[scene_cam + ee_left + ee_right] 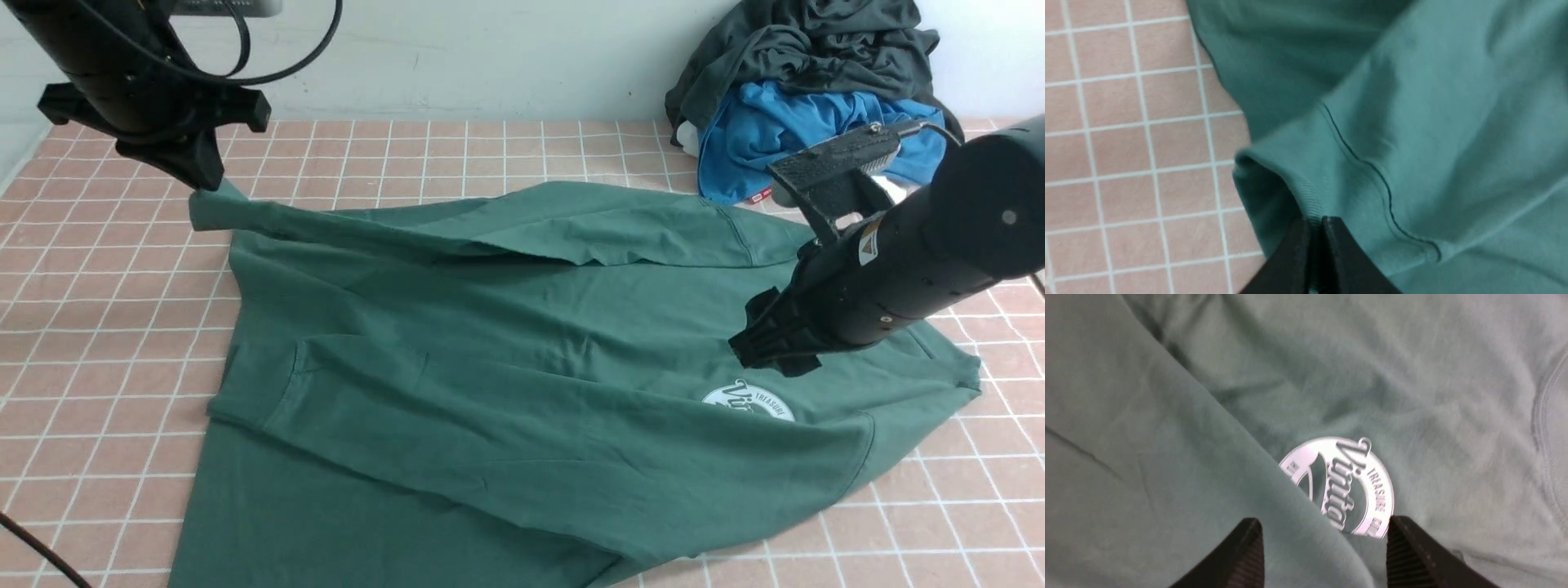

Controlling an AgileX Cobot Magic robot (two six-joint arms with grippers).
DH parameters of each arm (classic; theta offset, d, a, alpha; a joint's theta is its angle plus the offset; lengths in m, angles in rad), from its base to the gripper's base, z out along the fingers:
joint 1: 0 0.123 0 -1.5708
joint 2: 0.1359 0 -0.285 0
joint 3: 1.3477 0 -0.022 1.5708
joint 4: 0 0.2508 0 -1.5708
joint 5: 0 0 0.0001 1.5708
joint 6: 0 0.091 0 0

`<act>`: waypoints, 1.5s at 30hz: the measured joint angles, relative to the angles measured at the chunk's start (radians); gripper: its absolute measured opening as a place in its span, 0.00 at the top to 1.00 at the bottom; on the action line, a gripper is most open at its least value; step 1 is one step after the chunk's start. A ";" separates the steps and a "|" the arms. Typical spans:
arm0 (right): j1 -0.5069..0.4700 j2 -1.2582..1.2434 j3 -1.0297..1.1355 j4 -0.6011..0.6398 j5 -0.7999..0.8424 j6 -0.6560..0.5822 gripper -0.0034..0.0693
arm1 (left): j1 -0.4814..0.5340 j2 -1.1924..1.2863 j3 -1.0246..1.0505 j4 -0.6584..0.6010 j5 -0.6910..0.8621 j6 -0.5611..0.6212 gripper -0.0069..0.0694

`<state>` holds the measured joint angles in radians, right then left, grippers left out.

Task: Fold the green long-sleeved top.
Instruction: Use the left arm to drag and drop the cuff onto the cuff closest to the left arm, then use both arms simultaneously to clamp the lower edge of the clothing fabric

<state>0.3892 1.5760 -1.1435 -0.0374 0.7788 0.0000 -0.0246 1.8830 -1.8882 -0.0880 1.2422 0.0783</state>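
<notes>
The green long-sleeved top point(522, 351) lies spread on the pink tiled table, one sleeve folded across its chest and half covering the round white logo point(755, 402). My left gripper point(204, 175) is shut on the ribbed cuff point(1310, 192) of the far sleeve and holds it stretched well above the table at the back left. My right gripper point(771, 351) is open and empty, hovering well above the chest beside the logo point(1349, 486), the edge of the folded sleeve well below its jaws point(1323, 531).
A pile with a dark grey garment point(808, 49) and a bright blue garment point(784, 131) sits at the back right against the wall. Bare tiles point(106, 327) show left of the top and at the front right.
</notes>
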 joint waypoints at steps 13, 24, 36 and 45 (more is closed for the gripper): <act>0.000 0.019 0.000 -0.023 -0.148 0.024 0.42 | -0.034 -0.049 0.202 -0.041 -0.005 0.017 0.90; 0.052 0.014 0.000 -0.008 -0.049 0.009 0.42 | -0.048 -0.059 0.388 0.023 -0.013 0.027 0.67; 0.061 -0.025 -0.024 0.096 0.047 -0.117 0.42 | -0.226 -0.420 0.747 0.023 -0.067 0.145 0.37; 0.061 -0.025 -0.029 0.303 0.045 -0.279 0.42 | -0.534 -0.498 1.181 0.166 -0.280 0.578 0.37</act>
<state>0.4501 1.5508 -1.1726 0.2654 0.8234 -0.2788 -0.5583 1.3846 -0.7075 0.0783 0.9620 0.6567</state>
